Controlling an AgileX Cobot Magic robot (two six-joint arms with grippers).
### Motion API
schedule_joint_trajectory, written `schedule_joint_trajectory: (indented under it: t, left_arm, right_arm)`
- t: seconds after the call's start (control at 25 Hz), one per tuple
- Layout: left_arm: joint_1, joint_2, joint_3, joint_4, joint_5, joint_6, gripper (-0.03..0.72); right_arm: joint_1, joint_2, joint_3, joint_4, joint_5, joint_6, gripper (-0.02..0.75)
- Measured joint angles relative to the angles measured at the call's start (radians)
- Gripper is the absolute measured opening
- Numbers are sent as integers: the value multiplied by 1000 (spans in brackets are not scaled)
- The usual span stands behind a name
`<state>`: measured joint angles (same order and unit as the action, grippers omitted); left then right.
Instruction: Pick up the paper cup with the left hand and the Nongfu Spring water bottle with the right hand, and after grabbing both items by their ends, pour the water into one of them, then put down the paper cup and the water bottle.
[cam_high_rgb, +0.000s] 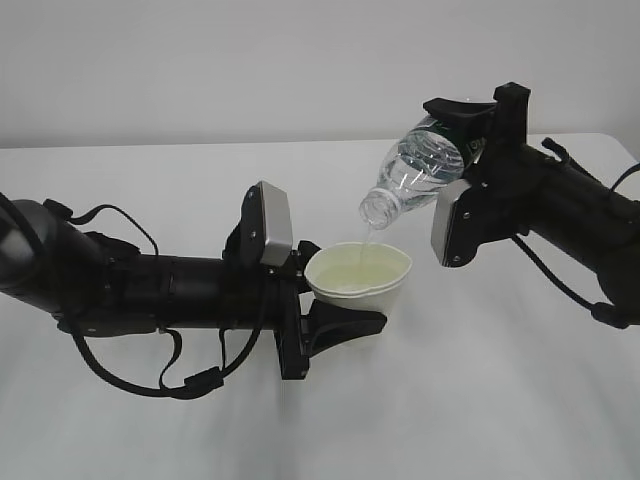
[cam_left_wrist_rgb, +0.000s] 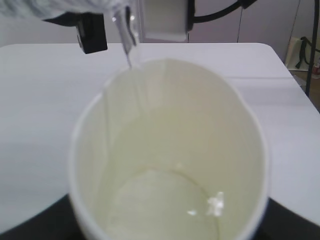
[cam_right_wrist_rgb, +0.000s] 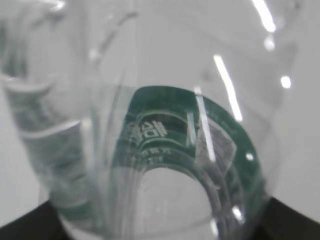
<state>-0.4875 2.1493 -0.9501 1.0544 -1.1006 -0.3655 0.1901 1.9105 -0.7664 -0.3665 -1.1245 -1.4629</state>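
My left gripper is shut on the white paper cup, holding it low above the table with its mouth up. In the left wrist view the cup fills the frame, with clear water pooled at its bottom. My right gripper is shut on the base end of the Nongfu Spring water bottle. The bottle is tilted neck-down over the cup, and a thin stream of water falls from its open neck into the cup. The right wrist view is filled by the clear bottle and its green label.
The white table spreads all round both arms, with a pale wall behind. In the left wrist view the right arm's camera housing hangs just beyond the cup, and dark gear stands past the table's far right edge.
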Motion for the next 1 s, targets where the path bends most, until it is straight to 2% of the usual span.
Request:
schedule_joint_trajectory:
  t: [1.0]
  left_arm:
    - [0, 0, 0, 0, 4, 0, 413]
  right_arm:
    - [30, 0, 0, 66, -2, 177, 446]
